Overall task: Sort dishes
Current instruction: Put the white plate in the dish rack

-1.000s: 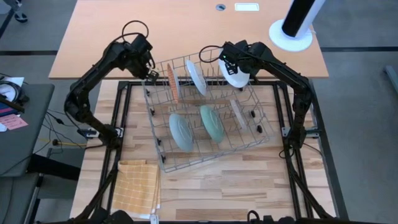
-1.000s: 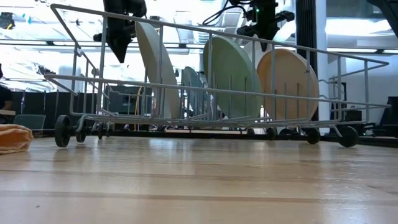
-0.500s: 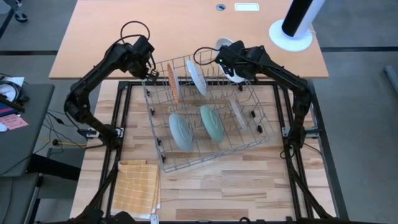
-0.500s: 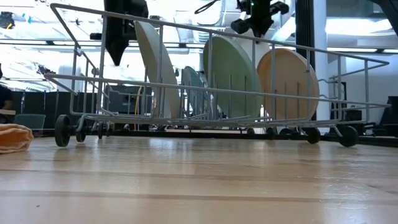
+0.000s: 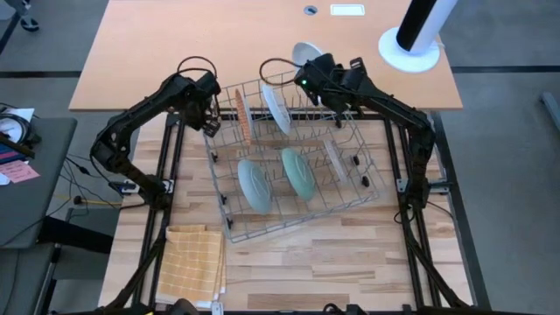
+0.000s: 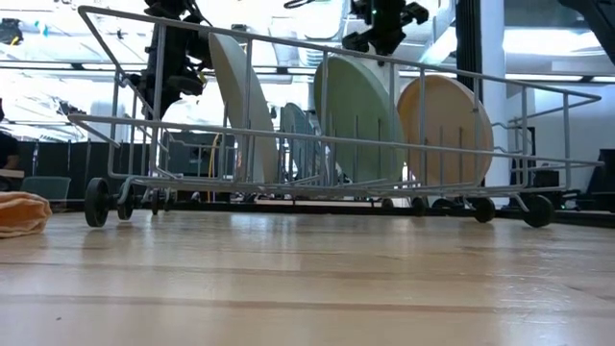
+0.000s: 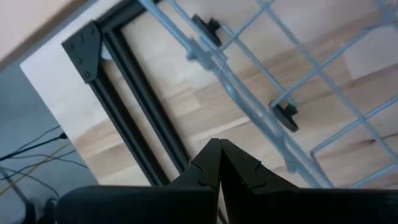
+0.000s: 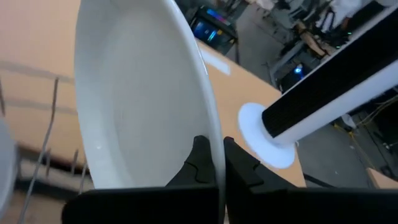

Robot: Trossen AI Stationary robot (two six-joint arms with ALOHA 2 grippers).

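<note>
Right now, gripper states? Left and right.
Left gripper: shut, holding nothing, by the rack's back-left corner.
Right gripper: shut on the white plate, above the rack's far edge.

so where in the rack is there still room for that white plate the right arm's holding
The right gripper is shut on the white plate. In the wire rack, the back row looks free right of the white racked plate. The front row is crowded: two teal plates and a beige plate. The left gripper waits shut at the rack's left corner.
</note>
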